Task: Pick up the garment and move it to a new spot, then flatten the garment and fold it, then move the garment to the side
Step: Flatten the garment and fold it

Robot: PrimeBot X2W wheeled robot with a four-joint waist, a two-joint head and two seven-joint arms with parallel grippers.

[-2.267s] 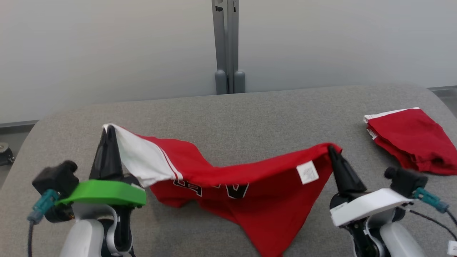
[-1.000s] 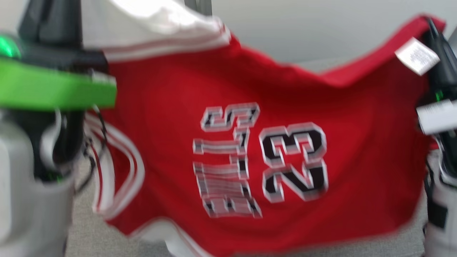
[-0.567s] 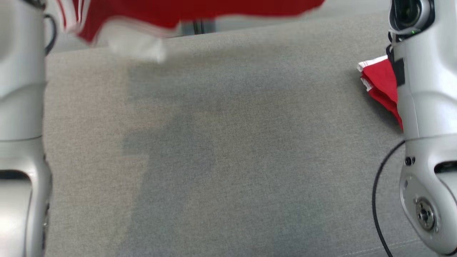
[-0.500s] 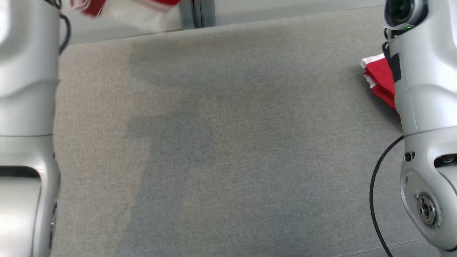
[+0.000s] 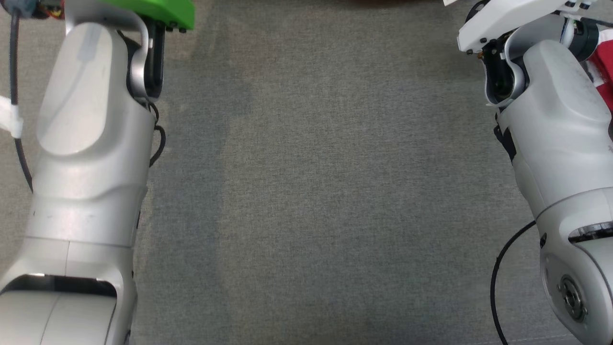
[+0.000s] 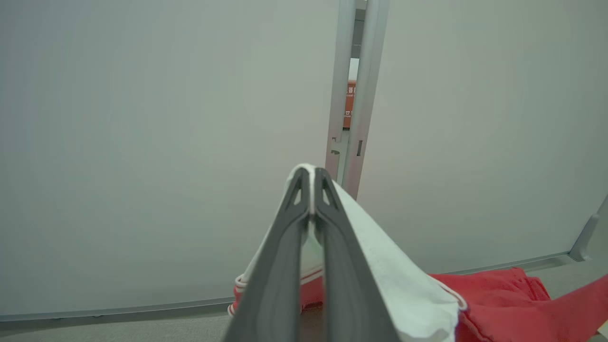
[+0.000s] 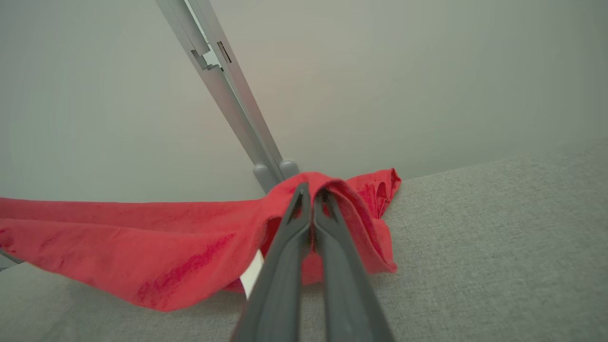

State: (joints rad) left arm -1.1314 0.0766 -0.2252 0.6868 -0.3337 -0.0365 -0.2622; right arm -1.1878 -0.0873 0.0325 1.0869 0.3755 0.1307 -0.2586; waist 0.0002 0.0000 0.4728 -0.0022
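While my head looks straight down: my left forearm (image 5: 86,143) runs up the nine o'clock side and my right forearm (image 5: 560,134) up the three o'clock side, with bare grey table (image 5: 325,191) between them; a sliver of other red cloth (image 5: 606,76) sits at two o'clock.
Left wrist view: my left gripper (image 6: 312,190) is clenched on the white-trimmed corner of the garment (image 6: 403,299), which drapes away toward five o'clock and turns red as it goes; a grey post (image 6: 354,118) stands at twelve o'clock.
Right wrist view: my right gripper (image 7: 311,199) is pinched tight on a bunched red corner; the cloth stretches off to nine o'clock, and a white tag (image 7: 251,278) hangs at six o'clock.
Where the garment is: strung between my two grippers, low over the far table; whether its sag touches down I cannot tell.
Handling: light, limp and soft, I judge; it will droop and double over wherever unsupported, and a thin hem could creep out of the jaws.
Where to hold: two corners of one edge, kept apart and taut, so it lays down flat.
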